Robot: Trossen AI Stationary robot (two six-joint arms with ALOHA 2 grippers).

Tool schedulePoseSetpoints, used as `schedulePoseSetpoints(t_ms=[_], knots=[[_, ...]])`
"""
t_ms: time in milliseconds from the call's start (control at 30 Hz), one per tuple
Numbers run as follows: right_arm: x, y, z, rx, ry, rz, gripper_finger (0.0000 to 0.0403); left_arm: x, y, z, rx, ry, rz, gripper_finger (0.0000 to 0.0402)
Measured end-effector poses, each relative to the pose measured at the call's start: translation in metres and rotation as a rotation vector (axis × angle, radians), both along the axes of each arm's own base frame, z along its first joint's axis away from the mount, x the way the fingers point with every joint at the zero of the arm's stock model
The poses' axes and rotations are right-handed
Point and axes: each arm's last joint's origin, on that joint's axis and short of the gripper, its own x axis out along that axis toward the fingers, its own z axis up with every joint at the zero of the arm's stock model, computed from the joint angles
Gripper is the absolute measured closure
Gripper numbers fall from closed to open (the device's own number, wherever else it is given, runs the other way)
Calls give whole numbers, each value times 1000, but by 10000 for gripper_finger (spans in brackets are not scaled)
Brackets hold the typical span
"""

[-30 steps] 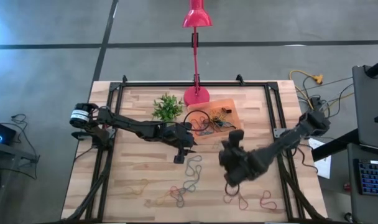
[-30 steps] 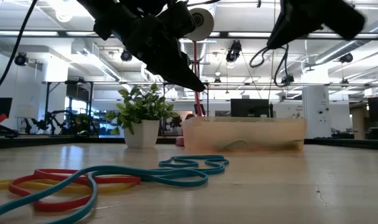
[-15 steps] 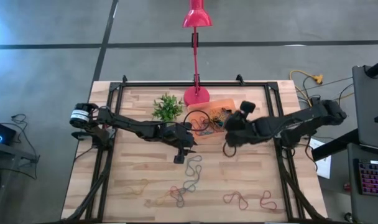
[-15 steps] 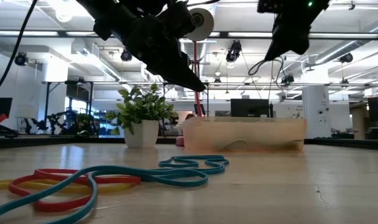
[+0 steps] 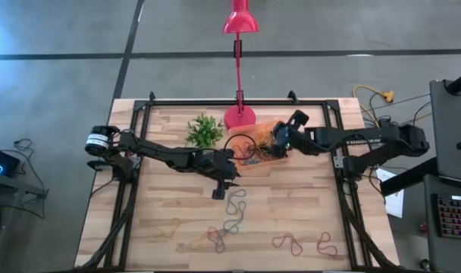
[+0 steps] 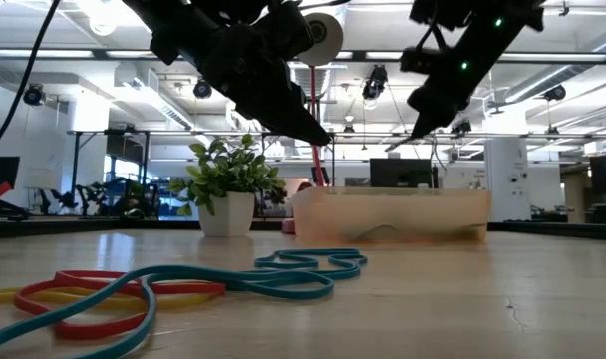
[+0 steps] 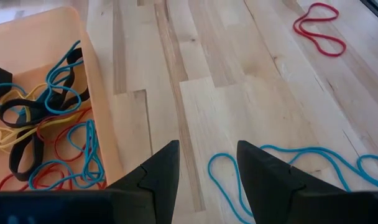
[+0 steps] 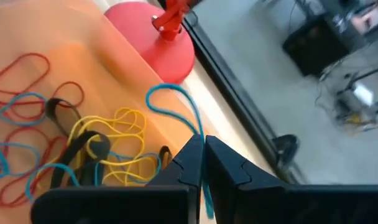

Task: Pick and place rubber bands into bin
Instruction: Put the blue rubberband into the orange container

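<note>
The orange bin [image 5: 255, 130] [image 8: 83, 50] stands at the far middle of the table, with several rubber bands [image 8: 108, 143] [image 7: 46, 118] in it. My right gripper [image 5: 275, 144] [image 8: 203, 146] hovers over the bin, shut on a blue rubber band [image 8: 171, 94]. My left gripper [image 5: 229, 176] [image 7: 206, 168] is open above the table by the bin's near side, over a blue band [image 7: 288, 158] lying flat. More bands [image 5: 224, 231] [image 6: 114, 294] lie on the near part of the table. My right gripper pinches one strand of the blue band [image 8: 200, 132] between its two fingertips. The fingers slant down and come from the table's right side. A slack loop [image 8: 161, 90] reaches out past the fingertips over the bin; the rest [image 8: 207, 200] trails back under the fingers.
A pink lamp base [image 5: 239, 116] [image 8: 158, 37] and a small green plant [image 5: 204, 130] [image 6: 226, 189] stand just left of the bin. Red bands [image 5: 305, 244] lie at the near right. A black frame [image 5: 337, 144] runs along the table's edges.
My right gripper has swung from the near right part of the table toward the far edge, ending over the bin. Its wrist has rolled on the way, and it has stayed shut.
</note>
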Motion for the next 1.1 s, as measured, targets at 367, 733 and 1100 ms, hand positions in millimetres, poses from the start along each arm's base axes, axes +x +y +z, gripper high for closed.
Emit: schedulePoseSetpoints(t_ms=[367,733,1100], knots=[[1,-31,-13,167,-103,-17,394,1,0,-2,1,3,0,256],[10,-30,-31,295,-62,55,379,2,0,-6,2,17,0,256],[12,-26,-30,397,-94,147,251,0,-1,-8,-8,48,-13,256]])
